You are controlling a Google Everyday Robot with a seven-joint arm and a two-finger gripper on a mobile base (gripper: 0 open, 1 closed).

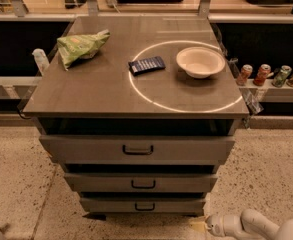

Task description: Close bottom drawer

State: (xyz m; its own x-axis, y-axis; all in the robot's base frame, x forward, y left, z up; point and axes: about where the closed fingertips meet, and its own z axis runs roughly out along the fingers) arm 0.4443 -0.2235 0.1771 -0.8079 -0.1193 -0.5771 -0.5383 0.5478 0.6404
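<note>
The bottom drawer (142, 204) is the narrowest grey front at the foot of the cabinet, with a small dark pull handle (144, 207) at its centre. It lies close under the middle drawer (141, 183), with a dark gap above it. My gripper (200, 226) is low at the bottom right, on the end of the white arm (256, 226), just right of and below the drawer's right corner. It holds nothing that I can see.
The top drawer (137, 149) is the widest. On the cabinet top (111, 84) lie a green bag (81, 46), a dark blue packet (146, 65) and a white bowl (200, 61). Several cans (270, 75) stand on a shelf at right. Speckled floor surrounds the cabinet.
</note>
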